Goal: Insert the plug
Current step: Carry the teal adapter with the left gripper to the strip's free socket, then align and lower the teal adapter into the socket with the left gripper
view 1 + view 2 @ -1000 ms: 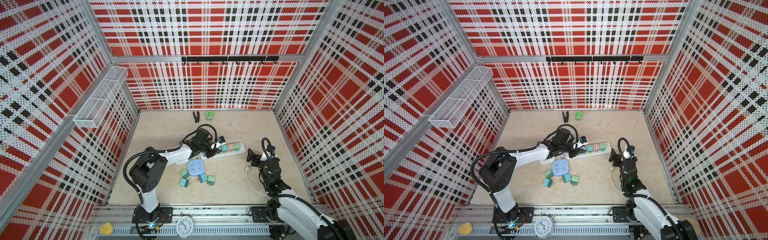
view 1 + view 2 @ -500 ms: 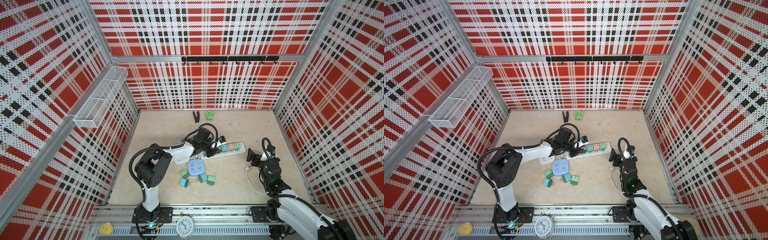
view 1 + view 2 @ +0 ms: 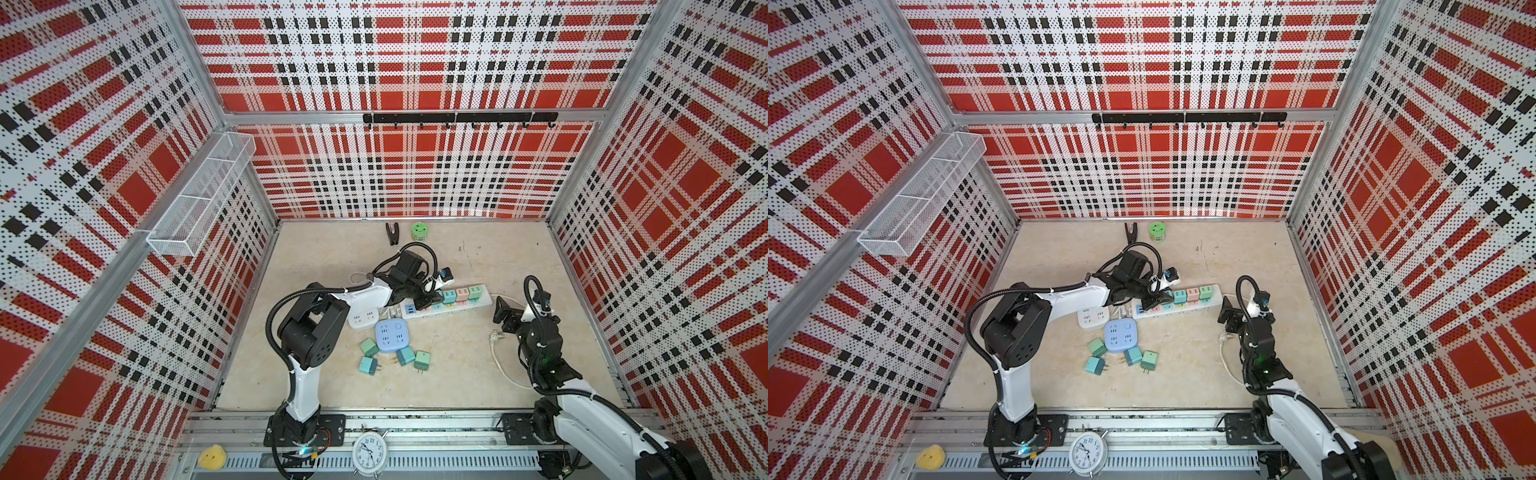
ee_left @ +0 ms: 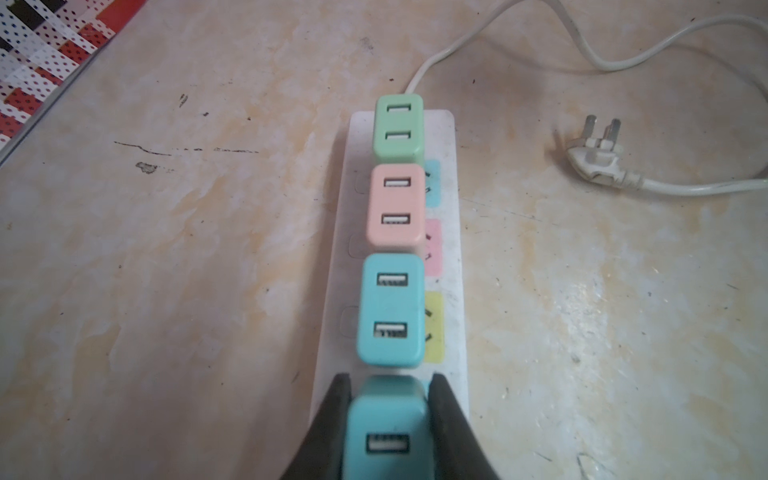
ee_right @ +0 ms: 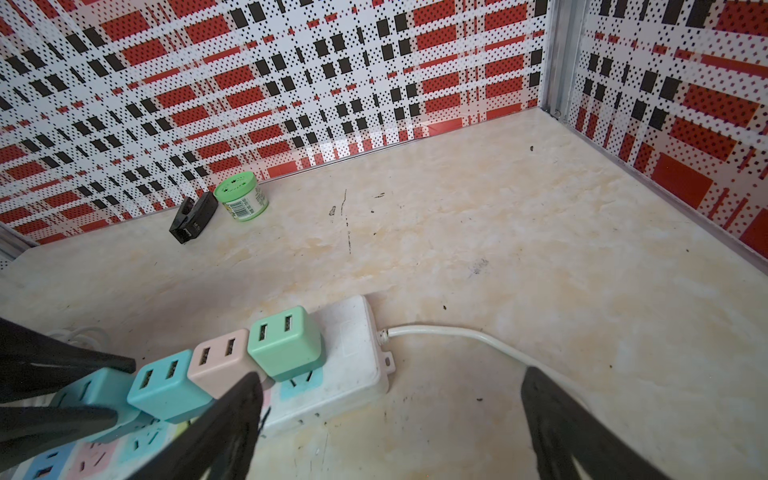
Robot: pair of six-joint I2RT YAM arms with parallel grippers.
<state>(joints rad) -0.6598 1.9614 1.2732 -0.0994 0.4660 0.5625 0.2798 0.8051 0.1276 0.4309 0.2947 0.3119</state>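
The left claw [image 4: 390, 380] is clamped tight on a teal square USB charger plug [image 4: 386, 424], with a black finger [image 4: 328, 428] on either side of it. It presses the plug against the long white plastic power strip [image 4: 451, 249], which lies across the middle of the beige marbled table [image 3: 457, 374]. The plug sits over the next socket to the left of three chargers already seated in a row: a second teal charger [image 4: 390, 309], then a pink charger [image 4: 395, 208], and a green charger [image 4: 399, 129] nearest the strip's right end. Whether the held plug's pins are fully in cannot be told. The right claw [image 5: 390, 378] stands wide open and holds nothing, low over the table just beside the right end of the strip, where the white cord [image 5: 457, 332] comes out. The cord's own three-pin plug [image 4: 594, 162] lies loose on the table. Nearer the front, a pale blue square socket block [image 3: 390, 336] lies with four loose teal and green chargers [image 3: 368, 365] around it, just beside a white socket cube [image 3: 361, 320]. By the far wall a green round tin [image 3: 419, 230] stands next to a black clip [image 3: 391, 233].
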